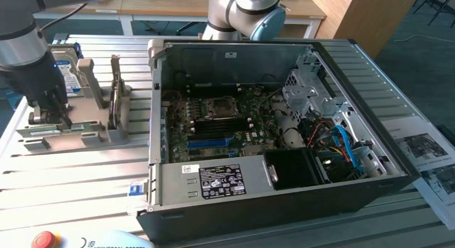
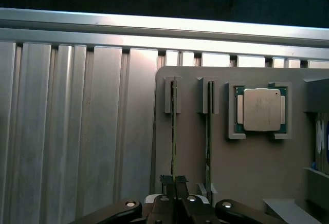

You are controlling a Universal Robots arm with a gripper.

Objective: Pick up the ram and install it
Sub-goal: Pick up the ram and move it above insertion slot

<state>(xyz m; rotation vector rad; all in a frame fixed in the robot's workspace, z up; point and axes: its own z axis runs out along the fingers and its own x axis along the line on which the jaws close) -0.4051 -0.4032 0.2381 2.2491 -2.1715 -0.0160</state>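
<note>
The ram (image 2: 174,131) is held just above the grey holder (image 2: 247,167), seen edge-on as a thin, dark strip. The gripper (image 2: 175,182) is pinched on its edge.

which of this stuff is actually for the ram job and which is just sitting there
Job: the ram, pinched in the gripper; open computer case.
Lying about: second stick beside it, processor, hard drive, red button.
</note>
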